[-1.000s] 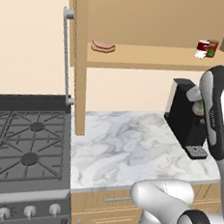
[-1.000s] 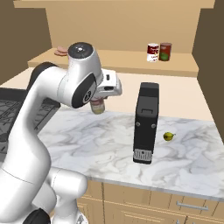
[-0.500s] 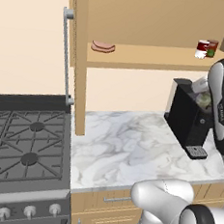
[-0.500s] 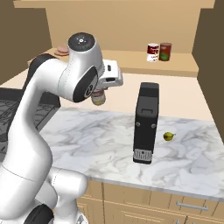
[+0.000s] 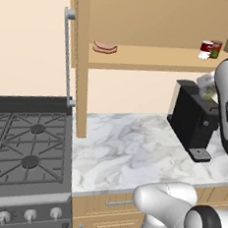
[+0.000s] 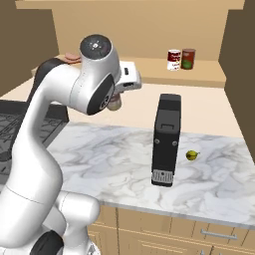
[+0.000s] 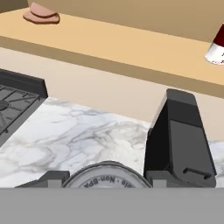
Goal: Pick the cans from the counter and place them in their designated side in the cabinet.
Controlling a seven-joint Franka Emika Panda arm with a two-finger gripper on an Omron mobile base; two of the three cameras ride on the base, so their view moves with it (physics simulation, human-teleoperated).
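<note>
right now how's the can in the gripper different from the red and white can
The can in the gripper is dull grey-olive; the red and white can has a red top over a white band. The gripper holds the first in the air above the counter; the second stands upright on the cabinet shelf, beside a darker red can. Both are small round tins.

Red can (image 6: 173,60) with a white band, upright on the plank shelf of the light-wood cabinet (image 6: 149,30), near its right end, just beside a darker red can. Grey-olive can (image 6: 115,102) with a yellowish label, lifted clear above the white marble counter (image 6: 109,154), below shelf height, its round lid (image 7: 107,180) showing printed lettering in the hand view.
</note>
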